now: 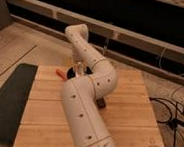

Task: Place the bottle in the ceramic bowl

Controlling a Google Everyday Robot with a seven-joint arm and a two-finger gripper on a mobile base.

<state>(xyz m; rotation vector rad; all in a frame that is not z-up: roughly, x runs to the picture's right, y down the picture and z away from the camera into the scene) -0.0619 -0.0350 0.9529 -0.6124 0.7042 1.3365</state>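
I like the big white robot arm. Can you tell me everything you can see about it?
The arm is thick, white and smooth, like plastic tubes dotted with small dark holes. It rises from the bottom edge, bends at a round elbow, then curves back over the wooden table. Its gripper hangs at the table's far edge, beside something small and orange. The arm hides whatever sits beneath it.
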